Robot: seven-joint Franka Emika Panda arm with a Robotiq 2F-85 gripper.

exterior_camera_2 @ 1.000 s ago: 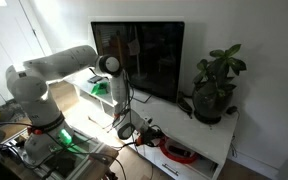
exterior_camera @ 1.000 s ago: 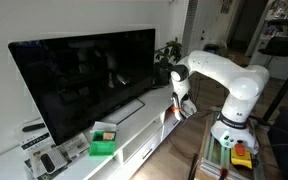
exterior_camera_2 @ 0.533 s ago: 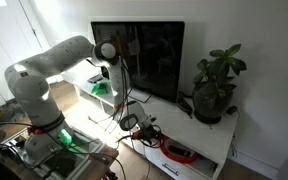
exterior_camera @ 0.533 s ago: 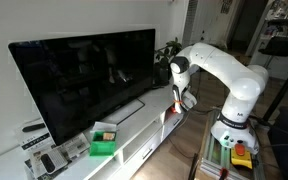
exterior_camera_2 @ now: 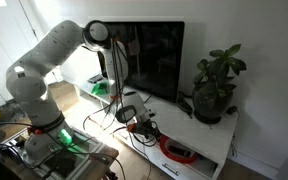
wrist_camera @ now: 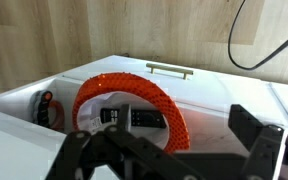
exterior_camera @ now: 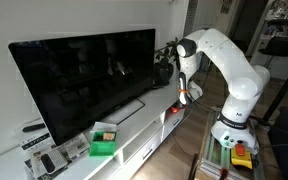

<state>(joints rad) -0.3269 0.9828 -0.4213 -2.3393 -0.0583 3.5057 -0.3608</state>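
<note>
Poised above bench (exterior_camera: 149, 128) near orange ring (wrist_camera: 134, 88), with fingers (wrist_camera: 256, 138) spread wide, empty. Seen from wrist and both exterior views: brass handle (wrist_camera: 171, 70). Seen in both exterior views only: television (exterior_camera: 84, 75).

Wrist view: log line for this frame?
gripper: open, empty | over: red ring | ring in: open shelf compartment | contact: none seen

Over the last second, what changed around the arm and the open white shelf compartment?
The arm lifted. The gripper rose up and away from the open white shelf compartment, and the wrist joint climbed in both exterior views. Nothing was taken hold of or let go; the wrist view shows the jaws apart and empty. The red ring-shaped object in the shelf compartment, the black flat-screen television, the green box and the potted plant stayed put.
</note>
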